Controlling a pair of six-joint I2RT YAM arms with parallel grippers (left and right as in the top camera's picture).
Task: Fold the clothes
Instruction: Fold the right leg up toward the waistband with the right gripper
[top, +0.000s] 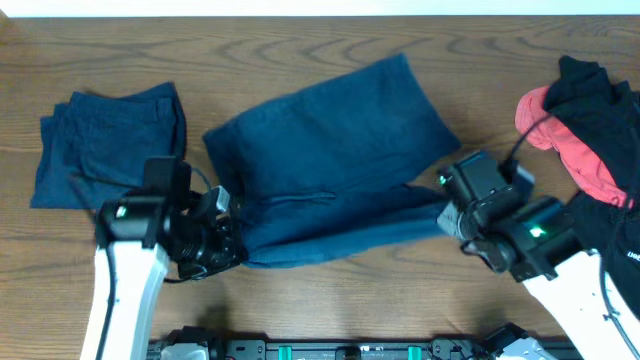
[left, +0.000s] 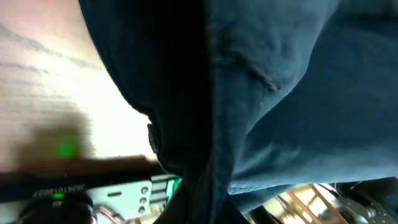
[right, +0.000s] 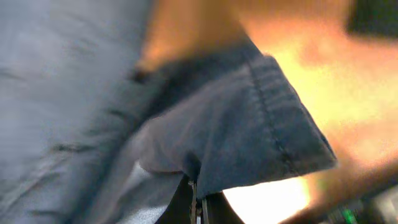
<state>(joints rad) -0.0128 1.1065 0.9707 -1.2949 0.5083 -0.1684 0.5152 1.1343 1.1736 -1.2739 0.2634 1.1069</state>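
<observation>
wood-grain surface (top: 330, 305) runs bare along its near edge. just beyond that edge the two claws sit at the near corners of the navy shorts (top: 340, 140), which lie spread in the middle. the left claw (top: 228, 248) is at the shorts' near-left corner. it is closed on cloth, since its wrist view is filled with draped navy fabric and the fingertips show at the bottom edge with cloth between them. the right claw (top: 448, 213) is at the shorts' near-right end, clamped on a stitched hem.

the step in hand looks like carrying the near leg over the far one. to do it well, i judge both claws should lift together and level. they should pull the near edge taut between them so it does not sag, travel toward the shorts' far hem, and lay edge on edge before letting go. a slack left grip would let that corner drop and skew the fold.

only the overhead view gives the layout: folded shorts (top: 105, 145) lie well to the left of the navy shorts, and a pile of black and coral-red garments (top: 590, 120) lies to their right. only the right wrist view, though blurred, shows the hem rising out of pinched fingertips. the left wrist view suggests the cloth there hangs raised off the surface, which overhead flattens out.
</observation>
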